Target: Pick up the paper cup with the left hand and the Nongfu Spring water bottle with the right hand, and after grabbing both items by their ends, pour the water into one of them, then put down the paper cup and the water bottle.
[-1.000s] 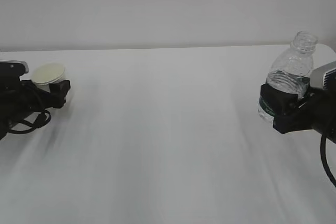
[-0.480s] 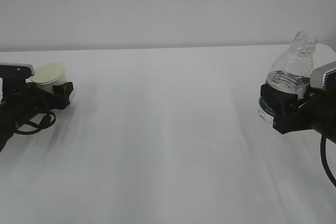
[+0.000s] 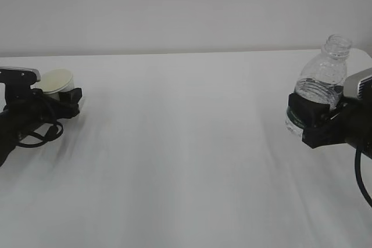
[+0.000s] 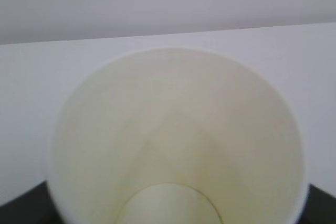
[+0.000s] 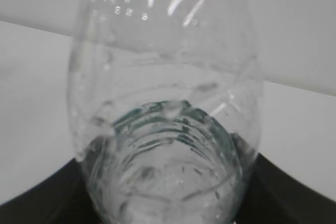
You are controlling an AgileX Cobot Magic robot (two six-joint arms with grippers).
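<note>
Exterior view: white table (image 3: pixel 186 143) runs from the near edge to a pale wall; taking the table's middle as the reference point, both arms sit far out to either side of it. Far left of the middle, the left hand (image 3: pixel 68 98), black with loose cables looping beneath it and a grey box on the wrist, lies low over the surface with the paper cup (image 3: pixel 56 81) between its fingers; cup mouth tipped toward the camera, cream inside showing. Whether the fingers actually press the cup wall or only flank it cannot be told from here. Far right of the middle, the right hand (image 3: pixel 317 121) is clamped around the lower body of the Nongfu Spring water bottle (image 3: pixel 321 82), at the dark green label band; bottle stands nearly upright, leaning slightly, open neck topmost, no cap, its base clear of the tabletop. Cup and bottle well apart, the whole middle of the table between them. Left wrist view: the cup (image 4: pixel 176 140) fills the frame, seen straight down its mouth to the round bottom; inside looks dry; dark gripper parts just show at both lower corners, contact not readable. Right wrist view: bottle (image 5: pixel 168 124) close up, clear ribbed wall, green tint at the label ring, dark fingers hugging both lower sides; no water visible in the body.
</note>
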